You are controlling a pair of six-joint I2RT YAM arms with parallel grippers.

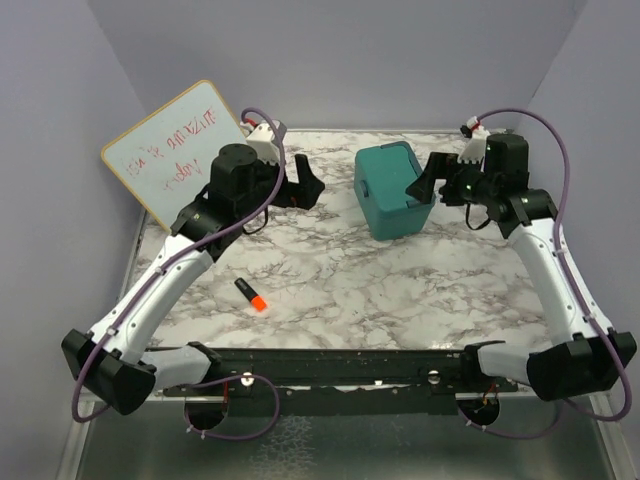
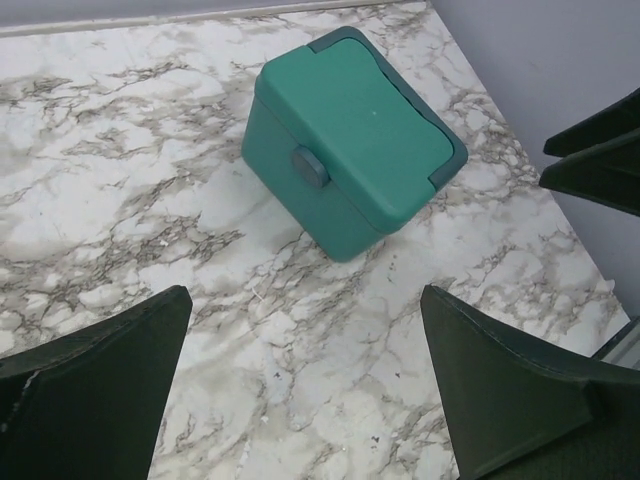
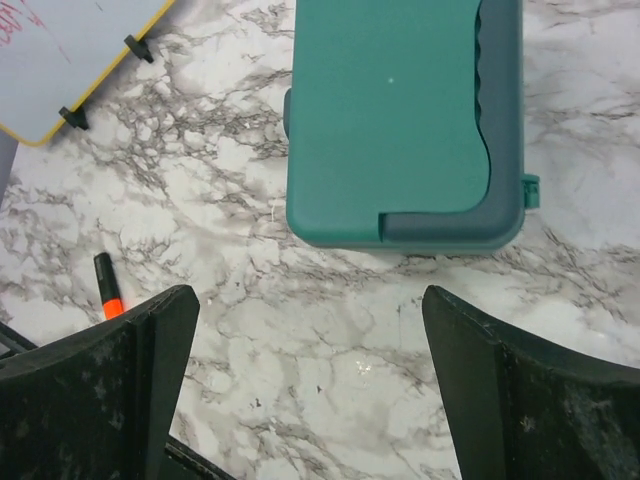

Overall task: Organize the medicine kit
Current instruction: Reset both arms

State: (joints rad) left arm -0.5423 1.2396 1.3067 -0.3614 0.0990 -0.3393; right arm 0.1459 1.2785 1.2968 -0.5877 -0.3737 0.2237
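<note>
Since the dark, matte, wedge-shaped fingers (image 2: 100,390) of both arms are spread wide with only bare surface between them, nothing is grasped by the left gripper (image 2: 305,300) or by the right gripper (image 3: 310,295). Scuffs and pale dust are seen on the right pair's inner faces.

Ahead of the right gripper, apart from its tips by a strip of marble pattern, the medicine kit (image 3: 390,110) is found: a teal-green plastic box with smooth faces and rounded corners, its lid shut. A darker, wavy-edged band is seen along one side of the lid, and a small grey rounded latch (image 2: 310,167) is set on the front wall. From the left gripper the box is well apart, lying off to that gripper's right.

The kit is placed near the far edge of the table (image 1: 400,290), right of its middle; the top is glossy white with grey veining. Near the far left corner a whiteboard (image 1: 175,150) with a pale frame and red handwriting is propped at a tilt. A short black marker with an orange end (image 1: 251,294) is laid flat toward the near left part.
</note>
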